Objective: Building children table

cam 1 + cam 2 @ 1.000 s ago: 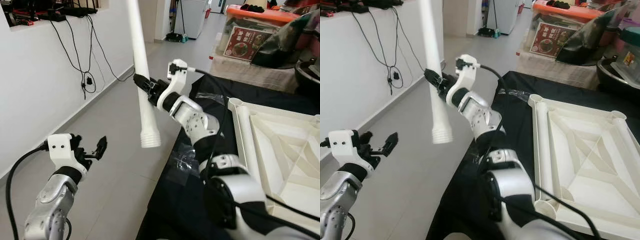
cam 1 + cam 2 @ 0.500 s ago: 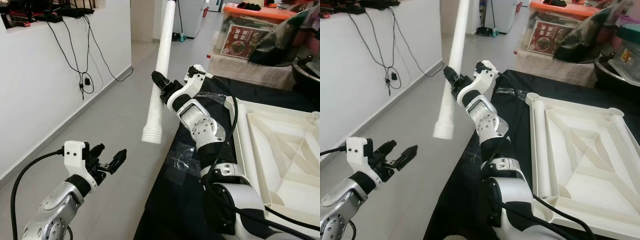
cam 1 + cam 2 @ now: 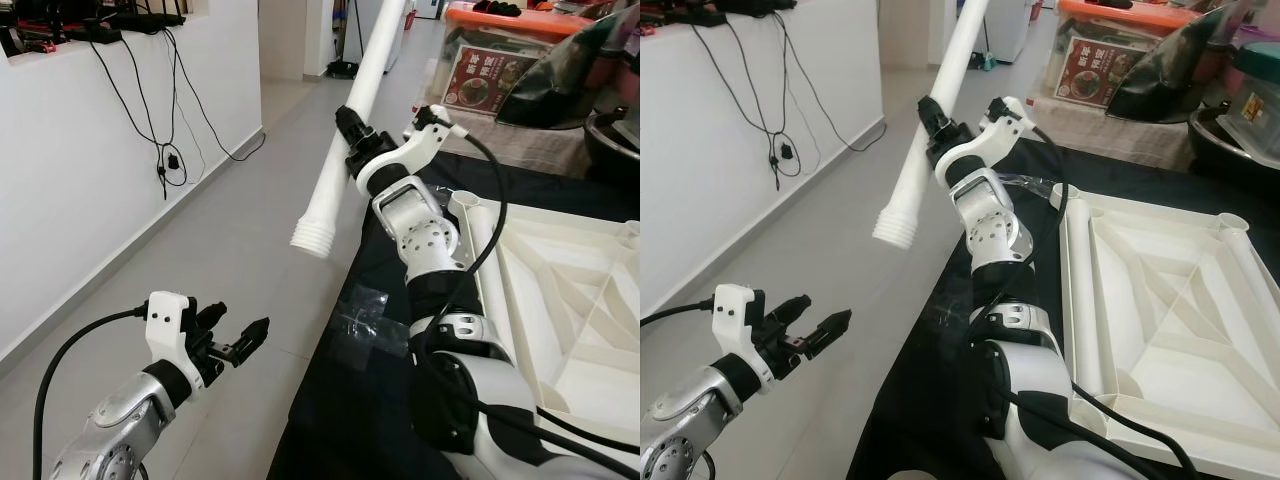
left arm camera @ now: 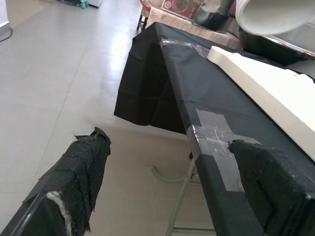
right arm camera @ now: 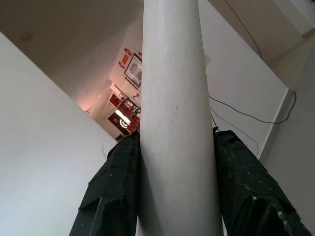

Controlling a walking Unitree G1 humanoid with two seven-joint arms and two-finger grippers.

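My right gripper (image 3: 352, 135) is shut on a long white table leg (image 3: 352, 130), held up over the floor to the left of the table. The leg (image 5: 174, 118) tilts, its ribbed threaded end (image 3: 313, 239) pointing down and left. The white tabletop (image 3: 560, 300) lies upside down on the black-covered table (image 3: 370, 400), with a round leg socket (image 3: 464, 203) at its far left corner. My left gripper (image 3: 238, 343) hangs over the floor a little above table height, open and holding nothing; its fingers (image 4: 81, 162) frame the table's taped corner (image 4: 214, 140).
A white wall (image 3: 70, 170) with dangling black cables (image 3: 170, 150) runs along the left. Grey tiled floor (image 3: 230, 250) lies between wall and table. An orange-lidded box (image 3: 505, 55), dark bags and a pot stand beyond the table at the back right.
My right arm has swung the leg rightwards toward the table and tilted it more, its top leaning right. My left gripper has moved a little right.
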